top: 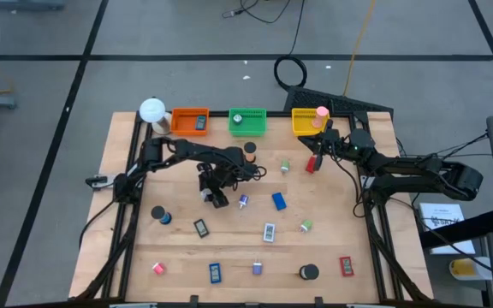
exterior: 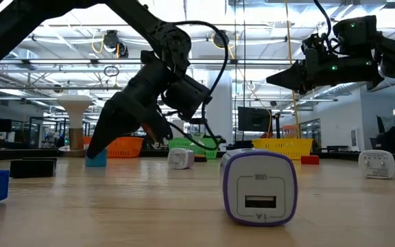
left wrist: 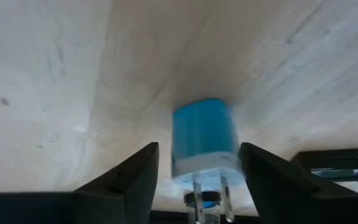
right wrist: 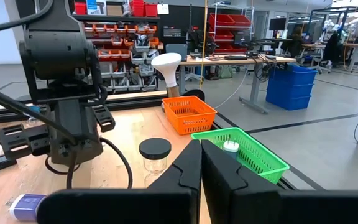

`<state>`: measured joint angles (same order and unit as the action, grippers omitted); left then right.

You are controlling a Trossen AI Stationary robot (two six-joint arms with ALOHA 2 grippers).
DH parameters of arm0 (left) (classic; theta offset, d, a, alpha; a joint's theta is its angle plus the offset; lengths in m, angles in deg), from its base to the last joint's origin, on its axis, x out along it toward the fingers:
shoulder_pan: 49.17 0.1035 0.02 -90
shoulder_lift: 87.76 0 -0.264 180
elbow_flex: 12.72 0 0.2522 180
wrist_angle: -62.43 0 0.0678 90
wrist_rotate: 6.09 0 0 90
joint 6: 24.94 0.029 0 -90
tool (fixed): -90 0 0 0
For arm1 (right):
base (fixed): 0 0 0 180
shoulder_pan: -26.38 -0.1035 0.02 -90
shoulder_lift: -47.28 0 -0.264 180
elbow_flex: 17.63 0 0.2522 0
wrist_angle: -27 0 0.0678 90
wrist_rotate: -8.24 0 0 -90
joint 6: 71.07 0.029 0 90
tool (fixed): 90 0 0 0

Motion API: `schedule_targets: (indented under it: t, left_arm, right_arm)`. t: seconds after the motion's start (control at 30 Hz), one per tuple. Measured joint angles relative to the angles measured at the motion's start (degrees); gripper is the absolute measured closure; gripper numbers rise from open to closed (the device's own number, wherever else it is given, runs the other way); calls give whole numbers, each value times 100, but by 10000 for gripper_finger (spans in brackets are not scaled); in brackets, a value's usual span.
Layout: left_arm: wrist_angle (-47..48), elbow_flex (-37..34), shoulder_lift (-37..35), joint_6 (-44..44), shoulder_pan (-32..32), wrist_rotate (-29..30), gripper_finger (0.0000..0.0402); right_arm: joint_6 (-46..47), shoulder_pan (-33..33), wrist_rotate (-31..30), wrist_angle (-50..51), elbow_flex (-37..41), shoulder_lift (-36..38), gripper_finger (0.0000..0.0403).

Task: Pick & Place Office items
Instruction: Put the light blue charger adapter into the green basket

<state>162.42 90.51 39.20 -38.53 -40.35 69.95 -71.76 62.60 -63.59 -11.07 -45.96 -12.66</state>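
Pale wooden tabletop (top: pixel 332 248) carries scattered office items; the left hand (left wrist: pixel 194 180) points steeply down mid-table, fingers spread either side of a blue plug adapter (left wrist: pixel 204 140), seemingly lined up to grasp it. The right hand (right wrist: pixel 199 180), clenched empty, waits by the yellow tray (top: pixel 305 128). Any contact is hard to make out.

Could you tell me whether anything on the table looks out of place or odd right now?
Mostly no: the office items lie scattered, which fits a sorting job. One oddity: the blue plug adapter lies on its side between the left gripper's open fingers, prongs pointing toward the wrist.
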Motion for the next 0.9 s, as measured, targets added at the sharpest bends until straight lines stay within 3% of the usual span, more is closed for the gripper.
schedule_targets:
  t: [0.23, 0.53, 0.7, 0.9]
  left_arm:
    - [43, 265, -203, 3, 0, 596, 157]
    - [-735, 136, -1366, -388, -101, 1230, 184]
    - [-1758, -674, -2346, -934, -310, 1429, 209]
    - [-3250, -2403, -3681, -1889, -810, 2188, 272]
  right_arm:
    - [1, 0, 0, -2, 0, 1, 403]
    - [2, 1, 0, -7, 0, 2, 403]
    - [2, -1, 9, -2, 0, 2, 403]
    - [2, 1, 13, 20, 0, 2, 403]
